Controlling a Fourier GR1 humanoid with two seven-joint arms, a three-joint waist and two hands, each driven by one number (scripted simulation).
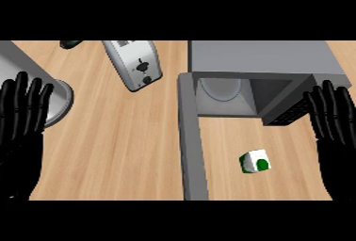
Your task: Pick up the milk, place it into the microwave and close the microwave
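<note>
Lying on the worktop (111, 141), the milk (255, 162) sits before the open microwave (257, 70), beside its door (192, 141). Left hand (24, 113) and right hand (332, 117) rest spread at the edges, holding nothing.

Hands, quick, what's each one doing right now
Left hand: open, fingers straight, holding nothing.
Right hand: open, fingers straight, holding nothing.

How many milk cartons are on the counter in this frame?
1. The milk carton stands on the wooden counter, in front of the open microwave and just right of its swung-out door. The microwave's interior is only partly visible, so another could be hidden.
</note>
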